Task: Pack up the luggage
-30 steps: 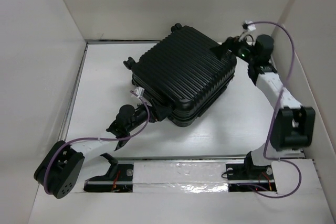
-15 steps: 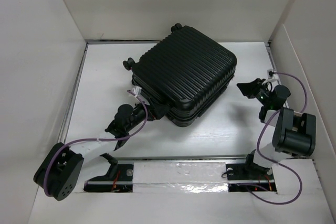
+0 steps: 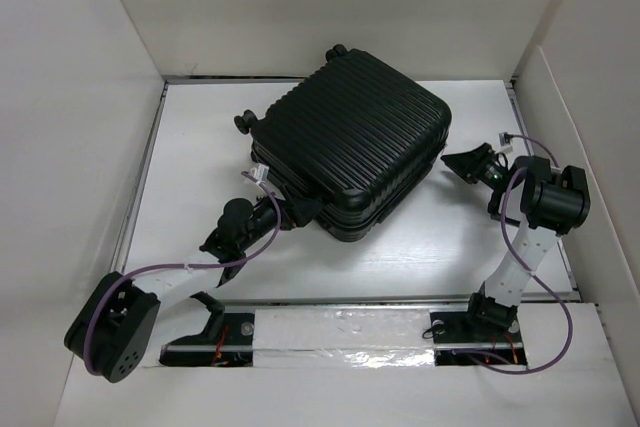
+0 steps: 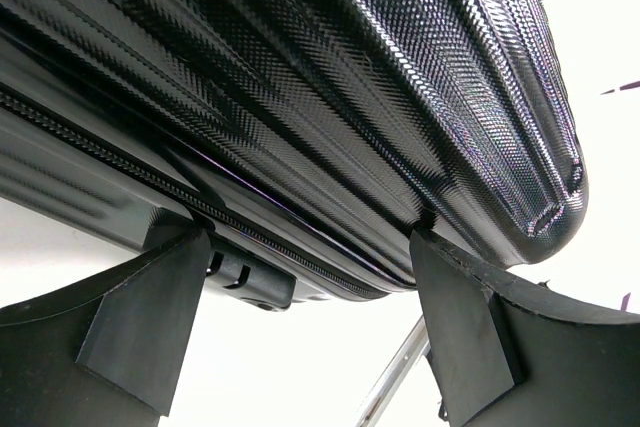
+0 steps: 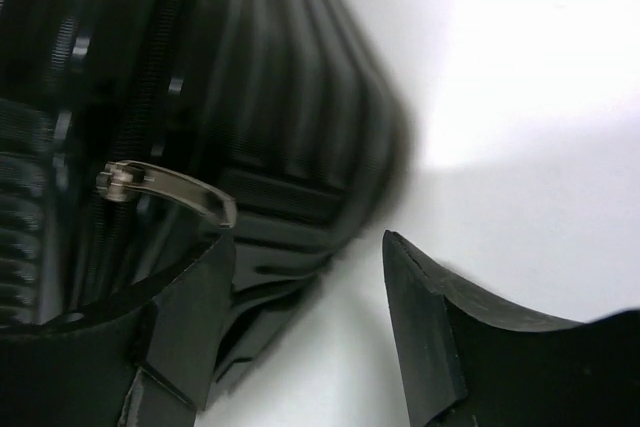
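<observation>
The luggage [image 3: 345, 142], a black ribbed hard-shell suitcase, lies closed and flat at the back middle of the white table. My left gripper [image 3: 303, 210] is open, its jaws against the suitcase's near-left corner. In the left wrist view the shell [image 4: 300, 77] and its zipper seam fill the frame between the spread fingers [image 4: 150, 317]. My right gripper [image 3: 458, 164] is open and empty, just right of the suitcase's right corner, not touching it. The right wrist view shows the suitcase side [image 5: 200, 97] with a metal zipper pull [image 5: 165, 187] near the left finger.
White walls [image 3: 80, 97] enclose the table on the left, back and right. A taped rail [image 3: 340, 332] with the arm bases runs along the near edge. Purple cables [image 3: 525, 197] loop from both wrists.
My right arm pulled back from the suitcase's far right corner, dropped low to the right, then moved back toward the suitcase's right corner. The left arm and suitcase have barely moved.
</observation>
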